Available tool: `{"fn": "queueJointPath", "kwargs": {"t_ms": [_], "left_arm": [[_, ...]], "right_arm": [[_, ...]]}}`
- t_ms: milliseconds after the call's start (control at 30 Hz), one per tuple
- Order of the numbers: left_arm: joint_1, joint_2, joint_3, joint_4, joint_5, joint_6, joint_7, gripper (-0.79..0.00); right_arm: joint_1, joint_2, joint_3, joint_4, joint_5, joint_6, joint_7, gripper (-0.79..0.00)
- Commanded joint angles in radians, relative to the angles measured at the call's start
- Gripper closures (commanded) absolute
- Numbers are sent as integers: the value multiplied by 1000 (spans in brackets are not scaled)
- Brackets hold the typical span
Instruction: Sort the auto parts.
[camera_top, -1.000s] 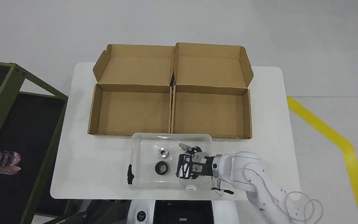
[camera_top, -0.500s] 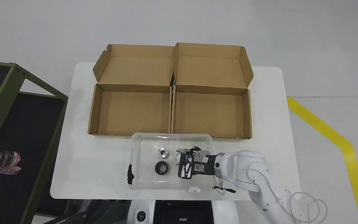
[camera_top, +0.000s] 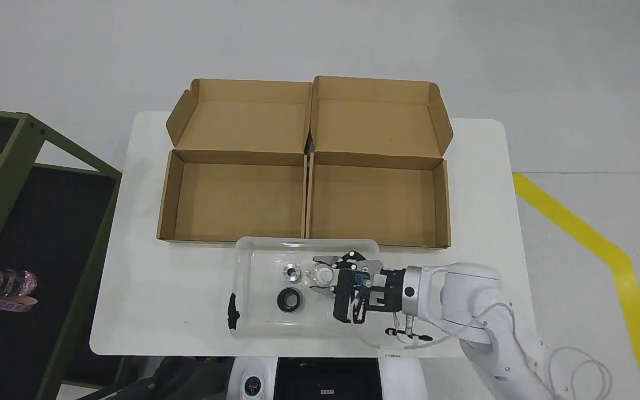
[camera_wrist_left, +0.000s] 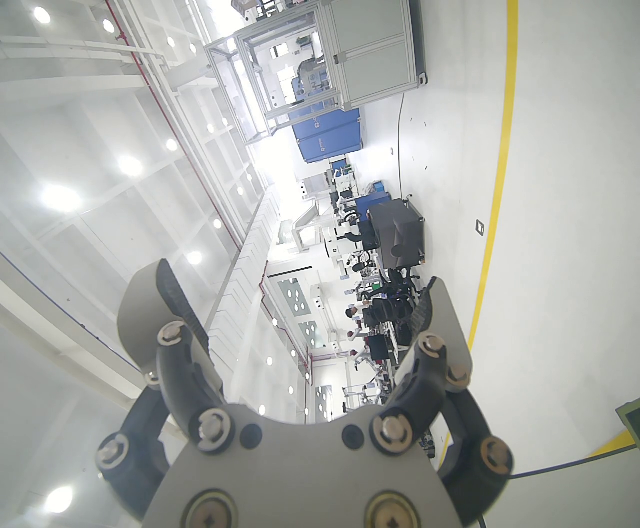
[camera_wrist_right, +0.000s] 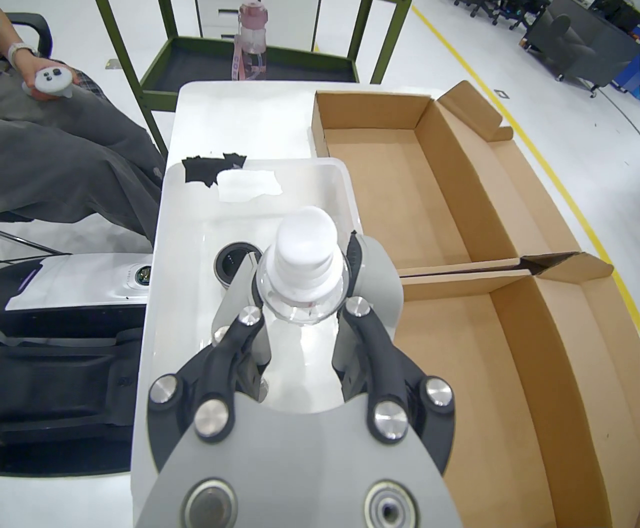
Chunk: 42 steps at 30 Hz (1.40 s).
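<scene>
Factory hall, yellow floor line (camera_top: 580, 227)

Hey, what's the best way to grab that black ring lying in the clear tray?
Grip the black ring across its outer rim, coming straight down from above: it lies flat, hole up, away from the tray walls.

Top camera looks down; right wrist, close, shares its tray (camera_top: 262, 265); left faces away.
</scene>
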Motion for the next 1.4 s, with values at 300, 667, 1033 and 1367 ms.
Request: {"fn": "queueJointPath", "kwargs": {"t_ms": [300,667,1033,1367], "left_arm": [[0,0,0,0,0,0,0,-785],[0,0,0,0,0,0,0,-785],[0,0,0,0,0,0,0,-785],[0,0,0,0,0,0,0,-785]], "right_arm": [[42,2,60,49,170,63,-113,0],[81,2,70,114,340,84,-154,0],[116,2,48,134,364,105,-154,0],[154,0,29,156,348,129,-141,0]]}}
